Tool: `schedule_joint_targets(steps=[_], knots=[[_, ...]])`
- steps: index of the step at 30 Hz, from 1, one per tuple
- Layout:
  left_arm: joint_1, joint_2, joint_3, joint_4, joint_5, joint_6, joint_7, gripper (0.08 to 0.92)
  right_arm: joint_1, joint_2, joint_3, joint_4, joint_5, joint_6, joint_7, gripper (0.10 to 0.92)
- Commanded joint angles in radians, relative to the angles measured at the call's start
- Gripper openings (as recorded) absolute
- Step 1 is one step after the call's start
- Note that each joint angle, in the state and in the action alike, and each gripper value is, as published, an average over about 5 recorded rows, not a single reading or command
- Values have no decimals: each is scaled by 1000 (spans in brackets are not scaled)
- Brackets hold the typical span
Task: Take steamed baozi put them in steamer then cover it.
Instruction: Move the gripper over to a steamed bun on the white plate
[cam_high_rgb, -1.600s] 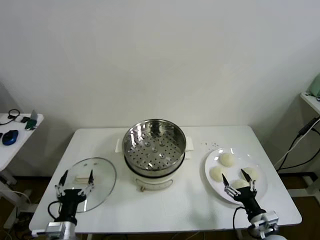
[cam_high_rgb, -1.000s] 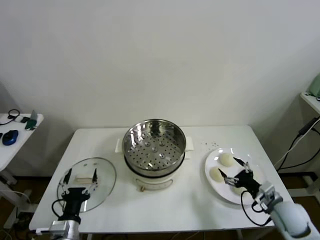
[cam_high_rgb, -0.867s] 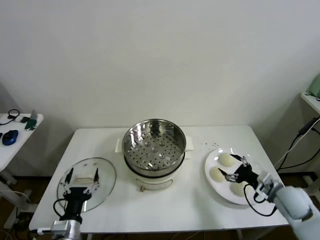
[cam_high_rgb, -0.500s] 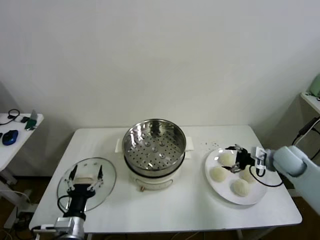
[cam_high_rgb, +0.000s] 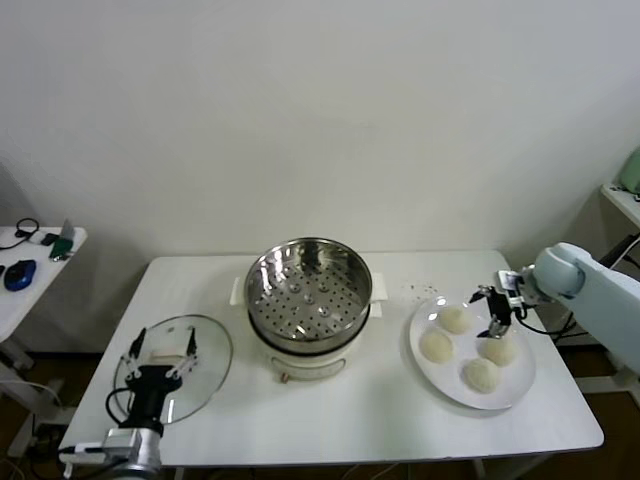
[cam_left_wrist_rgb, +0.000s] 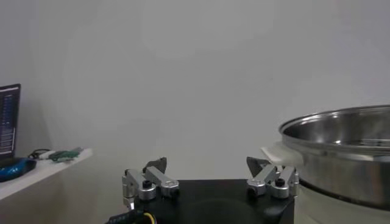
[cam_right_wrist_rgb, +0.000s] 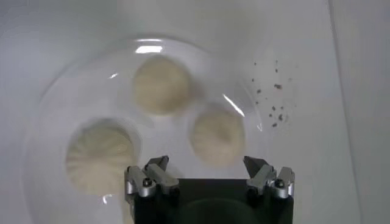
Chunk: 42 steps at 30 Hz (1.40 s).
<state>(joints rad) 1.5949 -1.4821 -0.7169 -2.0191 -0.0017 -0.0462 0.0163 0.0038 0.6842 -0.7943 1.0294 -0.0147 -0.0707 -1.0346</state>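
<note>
while four smooth round baozi (cam_high_rgb: 455, 319) fill the glossy plate (cam_high_rgb: 423, 364), both grippers' jaws stand spread

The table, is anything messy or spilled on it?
Only a little: tiny dark specks are scattered on the white table, between the steamer and the plate of baozi. They look like crumbs. Nothing else seems tipped, broken or spilled.
</note>
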Motion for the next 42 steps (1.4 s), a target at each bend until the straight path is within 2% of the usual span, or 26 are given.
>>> schedule_joint_targets(steps=[1, 14, 29, 42], knots=[[-4, 5, -9, 1, 1, 7, -1, 823, 98, 105, -120, -158, -28, 25, -45, 823], [-3, 9, -15, 0, 3, 9, -3, 823, 51, 201, -65, -248, -64, 62, -27, 823], [-7, 10, -19, 9, 3, 11, -7, 823, 45, 235, -70, -278, -81, 83, -35, 821], [-7, 12, -14, 8, 2, 13, -8, 823, 44, 239, -64, -295, -100, 105, -32, 704]])
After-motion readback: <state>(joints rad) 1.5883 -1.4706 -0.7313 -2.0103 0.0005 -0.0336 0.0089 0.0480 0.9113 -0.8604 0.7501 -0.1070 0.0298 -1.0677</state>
